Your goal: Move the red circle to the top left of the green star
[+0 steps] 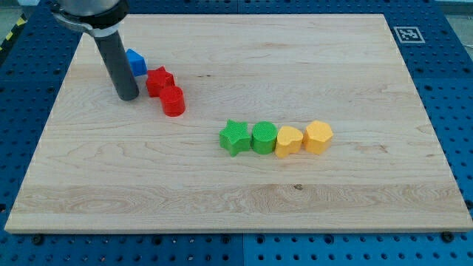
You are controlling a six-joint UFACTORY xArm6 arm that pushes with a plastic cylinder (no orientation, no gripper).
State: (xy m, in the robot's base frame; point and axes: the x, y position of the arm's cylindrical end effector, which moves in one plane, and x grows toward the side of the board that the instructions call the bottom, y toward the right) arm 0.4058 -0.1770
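The red circle lies on the wooden board at the upper left, touching a red star-like block just above it. The green star sits near the board's middle, at the left end of a row of blocks. My tip rests on the board to the left of the red blocks, a short gap from the red circle. The rod partly hides a blue block behind it.
To the right of the green star stand a green circle, a yellow heart-like block and a yellow hexagon, touching in a row. A marker tag sits beyond the board's top right corner.
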